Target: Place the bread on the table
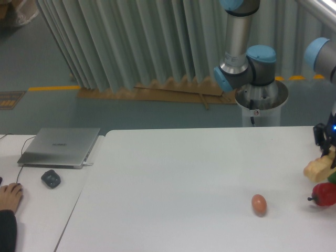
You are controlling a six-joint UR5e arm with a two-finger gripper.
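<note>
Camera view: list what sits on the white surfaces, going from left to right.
Person's hand → mouse → laptop → egg → bread, held by the gripper → red pepper at the right edge.

1 bread [316, 168], 1 egg [258, 203], 1 laptop [60, 146]

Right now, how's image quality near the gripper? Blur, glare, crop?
Fixed camera: soft overall, flat even light, no glare on the table. The gripper sits at the right edge, partly cropped and slightly smeared, so its jaws are hard to read; the bread below it is pale but distinct. The egg casts a faint shadow.
</note>
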